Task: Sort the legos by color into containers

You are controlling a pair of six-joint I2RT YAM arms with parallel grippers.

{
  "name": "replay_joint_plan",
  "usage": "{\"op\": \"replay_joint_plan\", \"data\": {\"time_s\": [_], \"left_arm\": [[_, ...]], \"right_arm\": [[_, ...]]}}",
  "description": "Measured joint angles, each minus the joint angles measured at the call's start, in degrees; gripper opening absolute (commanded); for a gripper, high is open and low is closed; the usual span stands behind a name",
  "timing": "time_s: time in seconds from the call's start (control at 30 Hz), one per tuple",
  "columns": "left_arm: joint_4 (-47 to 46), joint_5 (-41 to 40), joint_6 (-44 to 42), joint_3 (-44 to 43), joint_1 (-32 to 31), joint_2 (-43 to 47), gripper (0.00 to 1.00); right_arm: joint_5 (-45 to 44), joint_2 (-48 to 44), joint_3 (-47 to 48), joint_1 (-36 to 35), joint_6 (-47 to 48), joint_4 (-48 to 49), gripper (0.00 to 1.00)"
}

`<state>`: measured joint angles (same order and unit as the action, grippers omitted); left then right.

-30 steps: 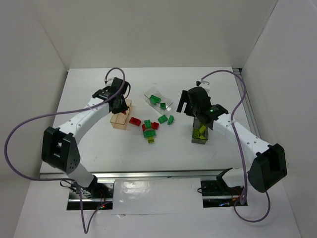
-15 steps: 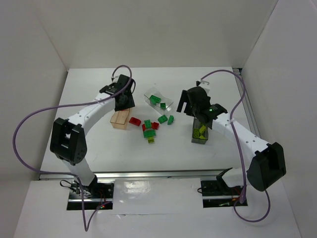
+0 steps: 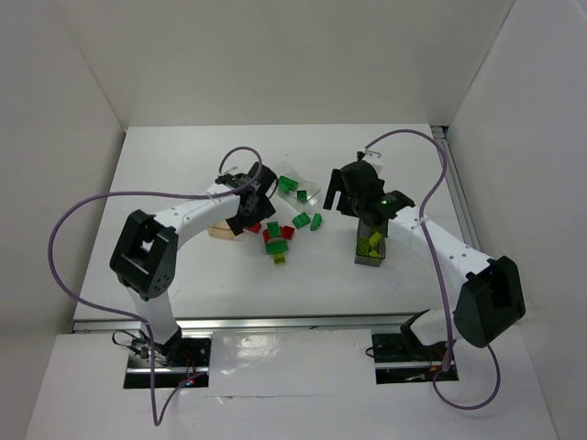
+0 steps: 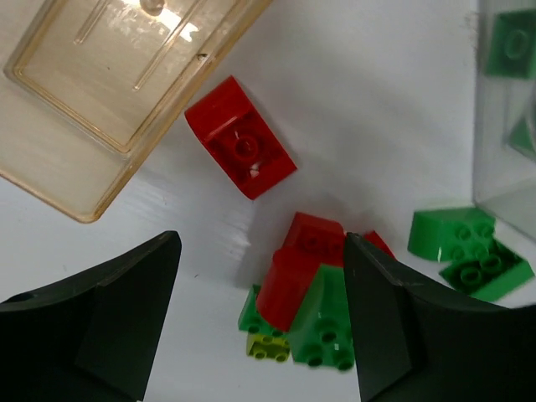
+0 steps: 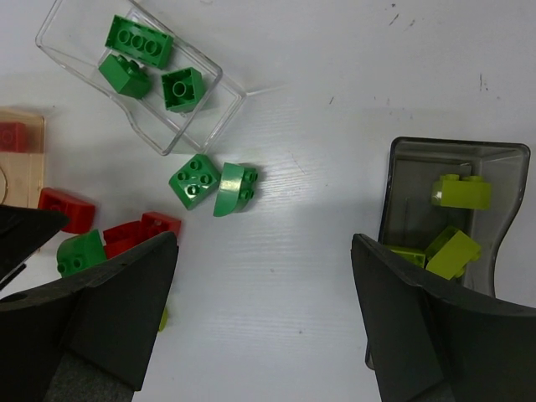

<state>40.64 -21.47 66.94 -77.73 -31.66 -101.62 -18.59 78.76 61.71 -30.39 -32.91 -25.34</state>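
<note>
The left gripper (image 4: 261, 243) has swung off the tan container (image 4: 50, 167), now open and empty over the loose red lego (image 4: 241, 138) beside it, its likely next pick; the right gripper (image 5: 264, 243) waits open.

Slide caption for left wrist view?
Left gripper, jaws open, above loose red brick and mixed pile beside tan tub.

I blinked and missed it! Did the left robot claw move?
Yes. The left gripper swung right, off the translucent tan plastic tub, toward the loose red and green bricks.
</note>
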Motion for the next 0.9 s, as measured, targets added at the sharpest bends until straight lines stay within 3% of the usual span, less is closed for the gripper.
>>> {"op": "replay_joint_plan", "data": {"time_s": [0.23, 0.5, 0.67, 0.9], "left_arm": [[3.0, -2.9, 10.3, -2.6, 0.3, -7.0, 0.83], [4.3, -4.5, 17.4, -7.6, 0.3, -12.6, 0.71], [5.0, -4.9, 19.1, -7.9, 0.3, -14.3, 0.48], [5.9, -5.0, 18.4, -8.9, 0.3, -14.5, 0.3]], "right_arm": [[0.0, 0.0, 0.0, 0.0, 0.0, 0.0, 0.91], [0.1, 0.7, 0.6, 0.0, 0.5, -0.1, 0.91], [0.2, 0.9, 0.7, 0.0, 0.7, -0.1, 0.91], [0.2, 0.9, 0.7, -0.5, 0.7, -0.4, 0.91]]}}
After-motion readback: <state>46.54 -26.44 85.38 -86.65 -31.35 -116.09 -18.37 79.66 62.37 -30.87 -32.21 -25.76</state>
